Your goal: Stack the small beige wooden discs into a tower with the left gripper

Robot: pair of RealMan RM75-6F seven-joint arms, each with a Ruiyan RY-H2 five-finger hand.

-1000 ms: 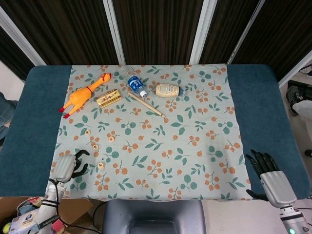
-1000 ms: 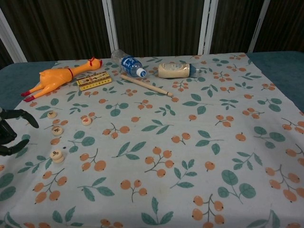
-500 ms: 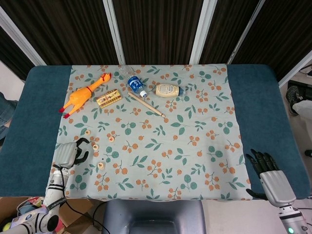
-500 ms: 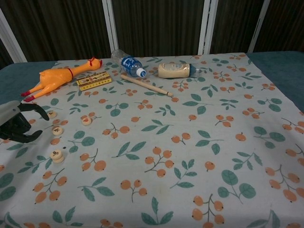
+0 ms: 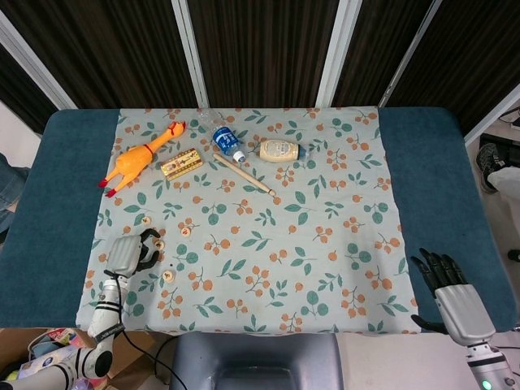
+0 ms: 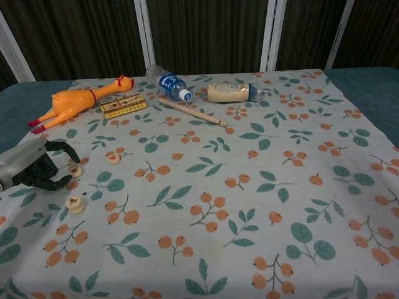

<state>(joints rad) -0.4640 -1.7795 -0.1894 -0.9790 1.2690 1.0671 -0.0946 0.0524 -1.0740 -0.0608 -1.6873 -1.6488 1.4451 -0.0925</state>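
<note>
- The right hand [image 5: 445, 280] hangs off the tabletop's near edge at about 4 o'clock, holding nothing, its dark fingers spread.
- The left hand [image 6: 38, 167] is low over the floral cloth [image 5: 268, 244] at about 8 o'clock, fingers curled around empty space; whether they touch a disc cannot be told.
- Two stacked small beige wooden discs lie at the hand's 5 o'clock, just beside it.
- Another disc [image 6: 75, 170] sits at the curled fingertips, and one more disc [image 6: 113, 158] lies a little to its right at 2 o'clock.
- Farther back, near 11 o'clock, lies the rubber chicken [image 6: 73, 102], a yellow ruler-like bar [image 6: 124, 106] beside it.
- Toward 12 o'clock lie a wooden stick [image 6: 192, 111], a water bottle [image 6: 168, 83] and a cream squeeze bottle [image 6: 231, 92].
</note>
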